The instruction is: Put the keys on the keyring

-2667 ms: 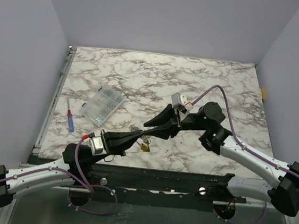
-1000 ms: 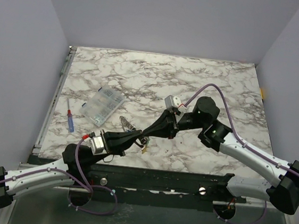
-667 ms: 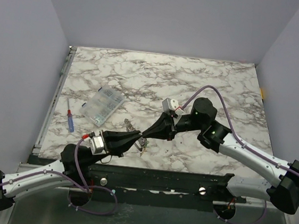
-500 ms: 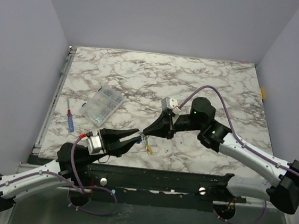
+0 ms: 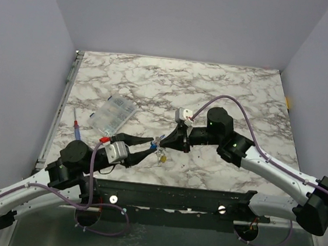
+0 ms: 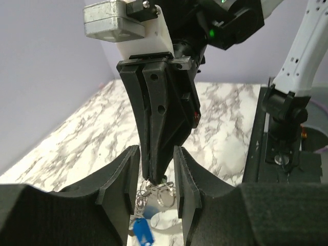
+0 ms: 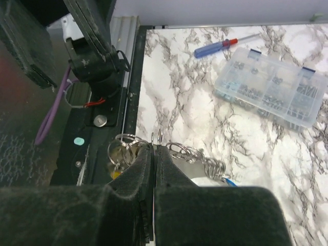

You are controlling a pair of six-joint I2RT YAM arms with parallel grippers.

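Observation:
The keyring (image 7: 199, 154), a chain of silver wire rings, hangs above the table's near middle with my right gripper (image 7: 155, 146) shut on one ring. A blue key (image 6: 142, 231) and a yellow key (image 5: 162, 157) dangle from the rings. In the top view the right gripper (image 5: 164, 142) points left, tip to tip with my left gripper (image 5: 149, 145). The left gripper (image 6: 155, 154) is open, its jaws standing either side of the right gripper's shut fingers (image 6: 160, 128) and the rings (image 6: 165, 193) below them. Nothing is pinched between the left jaws.
A clear compartment box (image 5: 113, 116) lies at the table's left, with a blue-and-red screwdriver (image 5: 77, 132) beside it near the left rail. The black front rail (image 5: 174, 191) runs just below the grippers. Purple cables loop off both arms.
My left gripper has gone from shut to open and has turned nearly in place. The right gripper has moved down a little and shut on a ring.

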